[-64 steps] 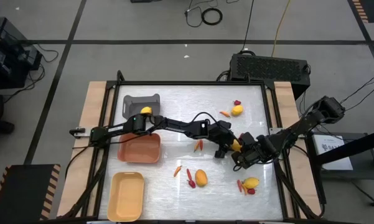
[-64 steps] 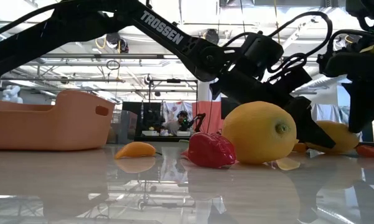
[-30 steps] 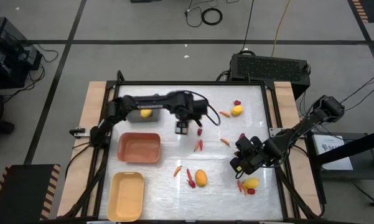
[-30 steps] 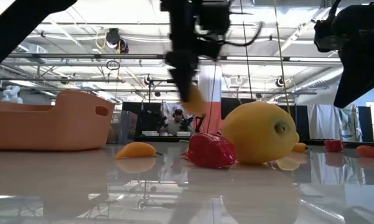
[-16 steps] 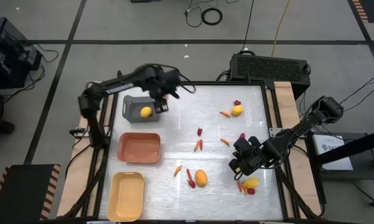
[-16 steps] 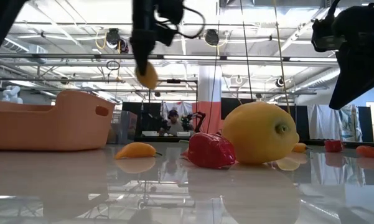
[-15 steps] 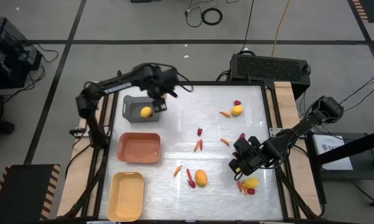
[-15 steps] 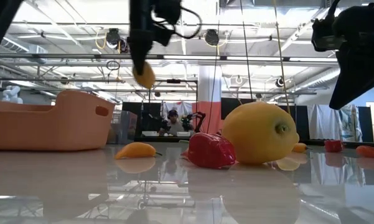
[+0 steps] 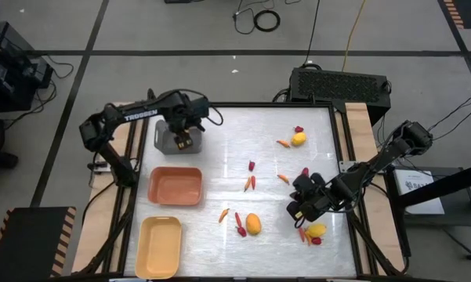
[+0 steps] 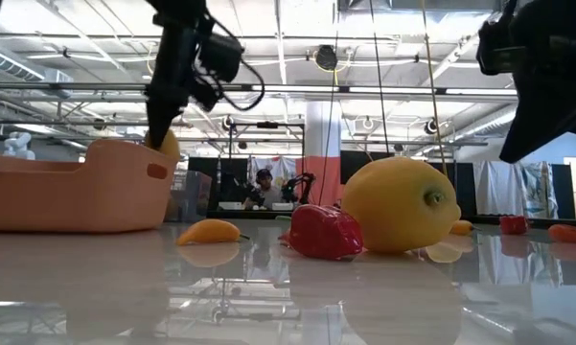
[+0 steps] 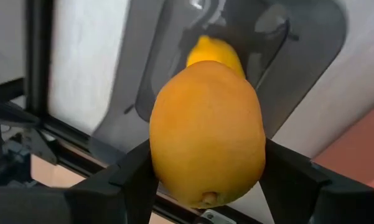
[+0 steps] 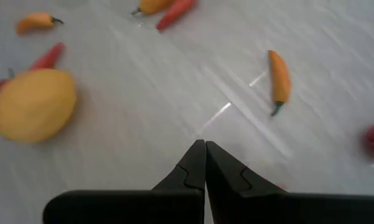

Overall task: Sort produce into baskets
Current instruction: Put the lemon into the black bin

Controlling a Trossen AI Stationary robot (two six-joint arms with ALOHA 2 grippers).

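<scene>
Grey bin (image 9: 175, 135) lying directly below my left gripper (image 11: 205, 180). Am clamping yellow-orange mango (image 11: 206, 134) between fingers, long axis pointing down toward bin, lemon (image 11: 213, 51) resting inside. My right gripper (image 12: 205, 163) is idling pinched shut, empty, over table's (image 9: 219, 172) right side.

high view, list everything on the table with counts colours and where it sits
rounded grey plastic bin: one, far left corner; one yellow lemon already inside, seen in the left wrist view
rounded orange plastic bin: one, left side, middle
longer pale yellow plastic bin: one, near left corner
loose yellow toy lemons: two, far right, near right; one orange-yellow mango, near centre
thin orange chili peppers and small red pieces: several, scattered centre to right
left gripper: over the grey bin, holding a yellow-orange mango
right gripper: shut, empty, right side
</scene>
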